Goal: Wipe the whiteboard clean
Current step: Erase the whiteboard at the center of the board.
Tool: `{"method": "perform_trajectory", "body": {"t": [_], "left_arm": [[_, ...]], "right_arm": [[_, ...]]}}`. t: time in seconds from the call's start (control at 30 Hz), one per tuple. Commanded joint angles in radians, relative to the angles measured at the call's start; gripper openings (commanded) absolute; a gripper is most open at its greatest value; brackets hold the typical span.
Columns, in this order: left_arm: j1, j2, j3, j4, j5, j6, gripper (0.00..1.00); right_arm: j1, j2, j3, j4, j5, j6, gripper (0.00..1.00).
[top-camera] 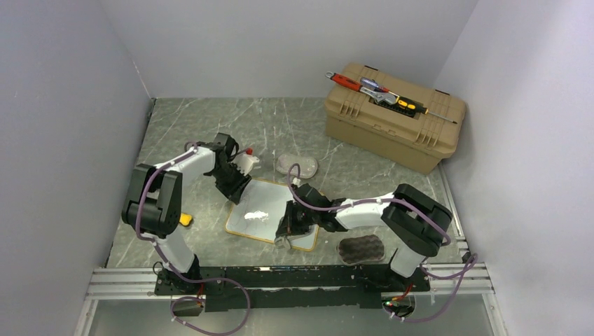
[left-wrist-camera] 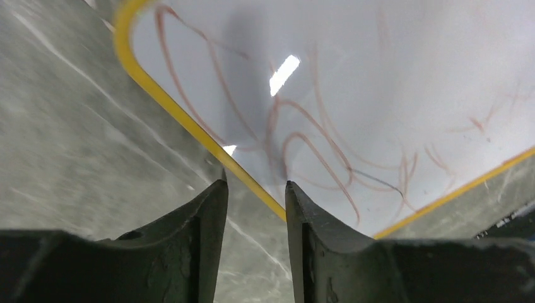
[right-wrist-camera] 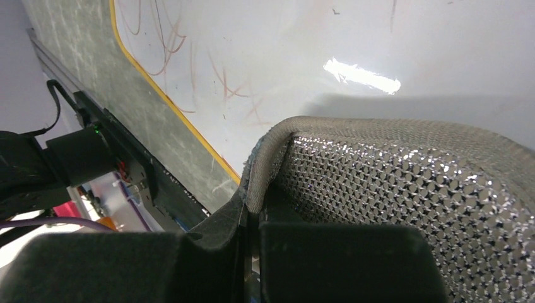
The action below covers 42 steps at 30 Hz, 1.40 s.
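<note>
The whiteboard lies flat on the marble table, yellow-framed. Faint reddish scribbles still mark its surface. My left gripper hovers over the board's far-left corner. Its jaws are open over the yellow frame with nothing between them. My right gripper is at the board's near edge, shut on the edge of a grey mesh pad. The pad sits against the white surface.
A tan toolbox with hand tools on its lid stands at the back right. A dark mesh pad lies near the right arm's base. A pale pad and a small white bottle lie behind the board.
</note>
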State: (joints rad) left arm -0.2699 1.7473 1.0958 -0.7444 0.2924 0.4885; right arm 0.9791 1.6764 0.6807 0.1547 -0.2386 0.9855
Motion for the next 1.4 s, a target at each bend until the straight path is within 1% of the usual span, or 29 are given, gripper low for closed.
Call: {"method": "perform_trajectory", "body": {"t": [0.0,0.07,0.13,0.2,0.33,0.37,0.4,0.5,0.53,0.6,0.63,0.67,0.8,0.9,0.97,1.03,1.1,1.13,1.27,1.37], "left_arm": [[0.003,-0.062,-0.089,-0.058,0.014,0.012,0.45],[0.003,-0.033,-0.121,-0.025,-0.001,0.018,0.41],[0.003,0.024,-0.122,-0.014,0.018,0.010,0.34],[-0.003,0.067,-0.101,-0.018,0.015,0.002,0.24],[-0.003,0.091,-0.084,-0.004,0.013,-0.008,0.05],[-0.003,0.100,-0.078,-0.007,0.013,-0.010,0.03],[-0.003,0.112,-0.072,-0.008,0.010,-0.013,0.03],[-0.003,0.135,-0.071,0.000,-0.008,-0.018,0.03],[-0.003,0.137,-0.072,0.004,-0.010,-0.019,0.03],[-0.003,0.141,-0.070,0.005,-0.017,-0.019,0.03],[-0.003,0.144,-0.068,0.002,-0.018,-0.019,0.03],[-0.003,0.149,-0.066,0.000,-0.021,-0.018,0.03],[-0.002,0.156,-0.071,0.006,-0.028,-0.012,0.03],[-0.002,0.153,-0.069,0.006,-0.030,-0.016,0.03],[-0.002,0.147,-0.067,0.004,-0.030,-0.017,0.03],[-0.002,0.142,-0.066,0.001,-0.027,-0.020,0.03],[-0.002,0.141,-0.059,-0.005,-0.015,-0.028,0.03],[-0.002,0.145,-0.055,-0.011,-0.006,-0.033,0.03],[-0.003,0.156,-0.039,-0.018,0.019,-0.049,0.03],[-0.004,0.163,-0.028,-0.023,0.026,-0.054,0.03]], "right_arm": [[-0.023,0.097,-0.100,-0.159,0.143,-0.031,0.00],[-0.026,0.083,-0.104,-0.171,0.159,-0.037,0.00],[-0.017,0.062,-0.077,-0.211,0.184,-0.053,0.00],[0.007,0.050,-0.030,-0.264,0.207,-0.069,0.00],[0.049,0.093,0.089,-0.260,0.164,-0.111,0.00],[0.063,0.124,0.133,-0.263,0.149,-0.127,0.00],[0.076,0.162,0.206,-0.269,0.139,-0.148,0.00],[0.105,0.285,0.360,-0.262,0.090,-0.183,0.00],[0.113,0.333,0.396,-0.258,0.071,-0.190,0.00],[0.118,0.365,0.422,-0.257,0.053,-0.183,0.00],[0.119,0.351,0.393,-0.235,0.055,-0.169,0.00],[0.118,0.314,0.330,-0.209,0.065,-0.146,0.00],[0.118,0.105,-0.001,-0.109,0.136,-0.039,0.00],[0.119,-0.010,-0.196,-0.077,0.158,0.034,0.00],[0.128,-0.058,-0.245,-0.082,0.176,0.051,0.00],[0.141,-0.081,-0.237,-0.098,0.192,0.050,0.00],[0.154,-0.055,-0.163,-0.109,0.192,0.025,0.00],[0.163,-0.007,-0.111,-0.116,0.187,0.007,0.00],[0.183,0.211,0.195,-0.149,0.147,-0.078,0.00],[0.190,0.358,0.406,-0.190,0.129,-0.099,0.00]]}}
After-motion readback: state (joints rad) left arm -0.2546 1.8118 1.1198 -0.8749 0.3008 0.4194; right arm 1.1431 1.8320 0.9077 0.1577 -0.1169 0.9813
